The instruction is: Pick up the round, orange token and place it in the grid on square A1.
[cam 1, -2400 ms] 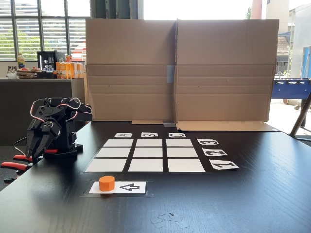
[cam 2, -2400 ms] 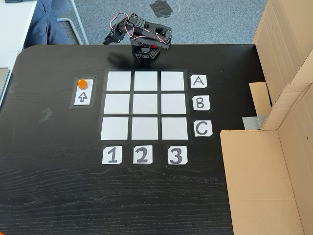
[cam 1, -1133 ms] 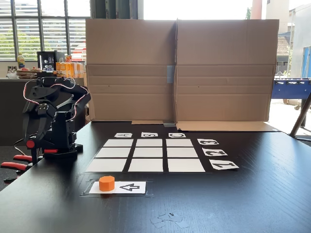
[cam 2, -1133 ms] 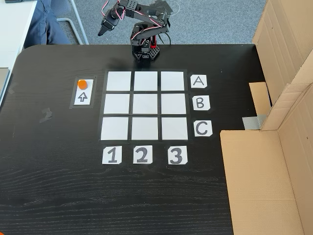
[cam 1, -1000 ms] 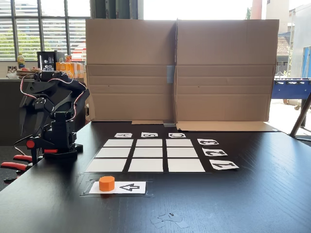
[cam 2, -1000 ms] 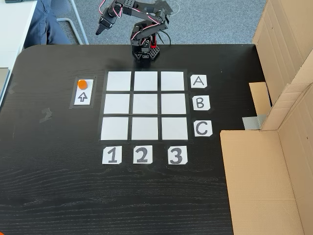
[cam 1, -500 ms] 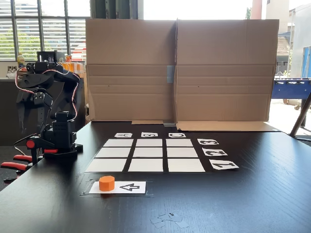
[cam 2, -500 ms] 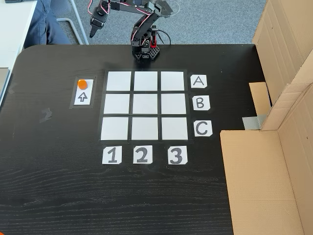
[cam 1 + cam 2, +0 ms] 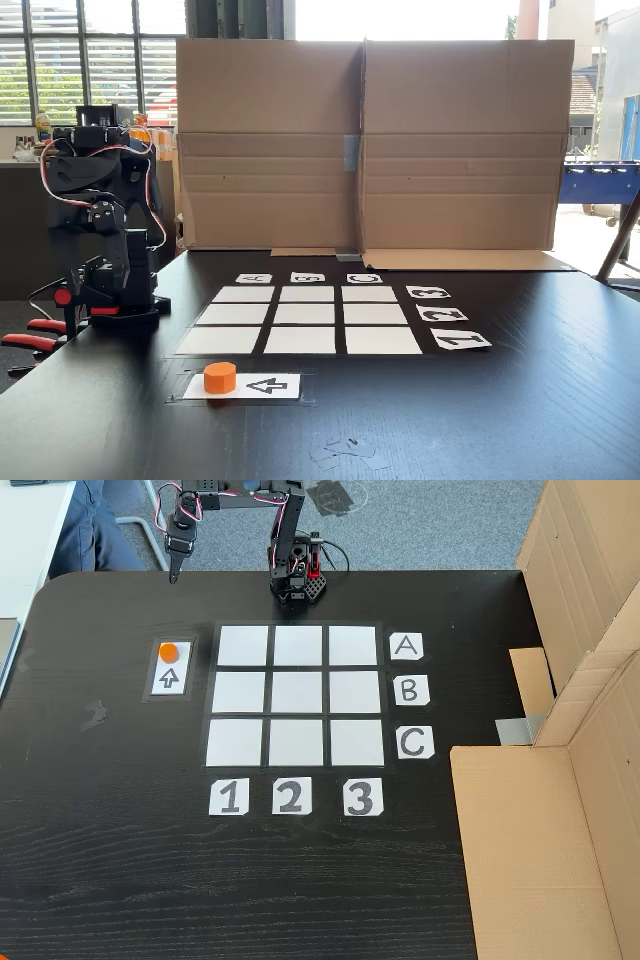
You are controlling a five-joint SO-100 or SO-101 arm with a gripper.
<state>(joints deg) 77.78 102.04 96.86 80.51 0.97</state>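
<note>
1. Fixed views both show the token (image 9: pixel 169 651) sitting on the arrow card (image 9: pixel 169 676), just left of the grid (image 9: pixel 296 699).
2. Arm's hand (image 9: pixel 174 572) hangs above the surface (image 9: pixel 120 860) edge, well apart from the token; it's half open.

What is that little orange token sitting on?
The token sits on one end of a white card with a black arrow; the part of the card beneath it is covered.

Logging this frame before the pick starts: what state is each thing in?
token: upright on the arrow card, not gripped
arrow card: flat, left of the grid
grid: all nine tiles bare
gripper: pointing down, raised above the table edge, jaws half open
cardboard box: standing open behind the grid
</note>
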